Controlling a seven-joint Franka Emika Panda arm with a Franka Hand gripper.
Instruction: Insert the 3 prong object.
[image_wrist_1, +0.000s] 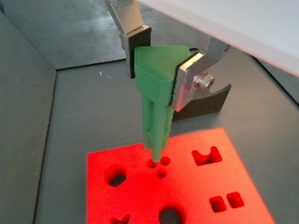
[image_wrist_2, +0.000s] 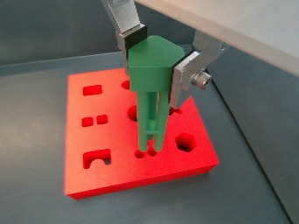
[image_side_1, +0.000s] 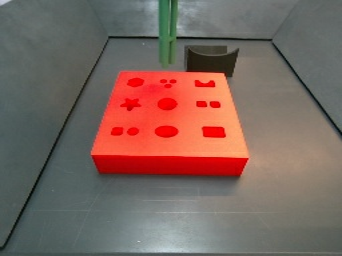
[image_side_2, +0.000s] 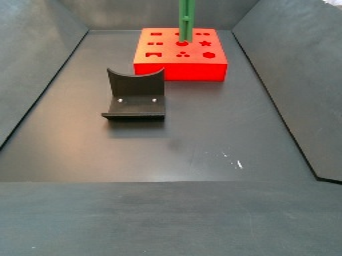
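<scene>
My gripper (image_wrist_1: 163, 61) is shut on the thick top end of the 3 prong object (image_wrist_1: 156, 105), a bright green stick held upright with its prongs down. It shows the same way in both wrist views, gripper (image_wrist_2: 158, 59) and stick (image_wrist_2: 149, 96). The prong tips are still in the air above the cluster of three small holes (image_wrist_2: 145, 151) in the red block (image_wrist_2: 117, 157); they have not entered. In both side views only the stick (image_side_1: 167, 30) (image_side_2: 185, 20) shows over the block's (image_side_1: 167, 125) (image_side_2: 181, 58) far part; the gripper is above the frame.
A dark grey curved block (image_side_1: 211, 60) stands just behind the red block, and also shows in a side view (image_side_2: 135, 95) and a wrist view (image_wrist_1: 214, 98). Grey bin walls (image_side_1: 74, 90) slope up on all sides of the floor.
</scene>
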